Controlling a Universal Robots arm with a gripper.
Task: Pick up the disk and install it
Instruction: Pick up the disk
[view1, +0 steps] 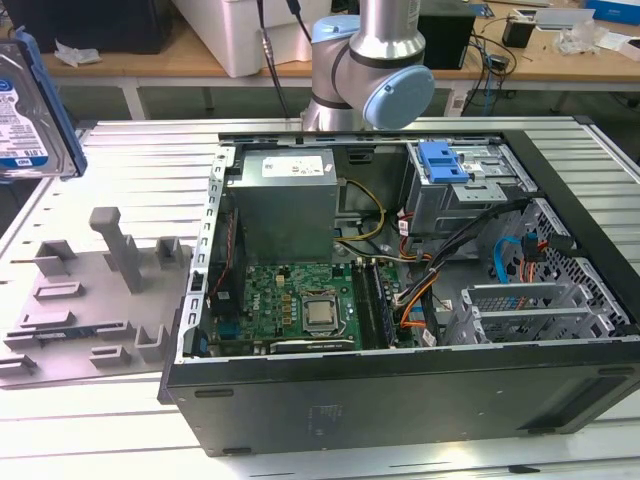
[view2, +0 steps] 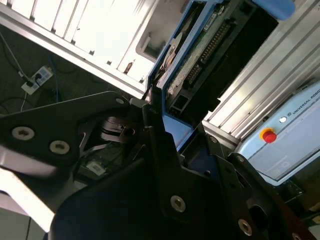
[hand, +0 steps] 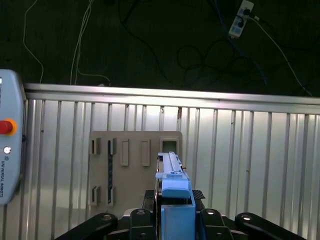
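While the black two-finger gripper sits clamped on the disk, a flat silver hard drive in blue plastic carrier rails, the drive reads edge-on as a blue strip in the first wrist view, with a black finger on either side. Second wrist view: gripper pinches one end of the disk, green circuit-board underside and blue rail showing. Exterior view: disk is up in the air at the exterior view's far left, white-and-blue label facing the camera, partly cut by the frame edge and touching nothing below. Under it, well apart, lies the grey moulded fixture tray with its slots, flat on the ribbed aluminium table. In the exterior view the tray sits just beside the open black desktop computer case, on the case's side toward the exterior view's left. Inside the case: grey power supply box, green motherboard, metal drive cage with a blue plastic bracket on top. Silver-and-blue robot arm stands behind the case. Light-blue teach pendant with a red button rests at the table edge; white power strip is on the dark floor past it.
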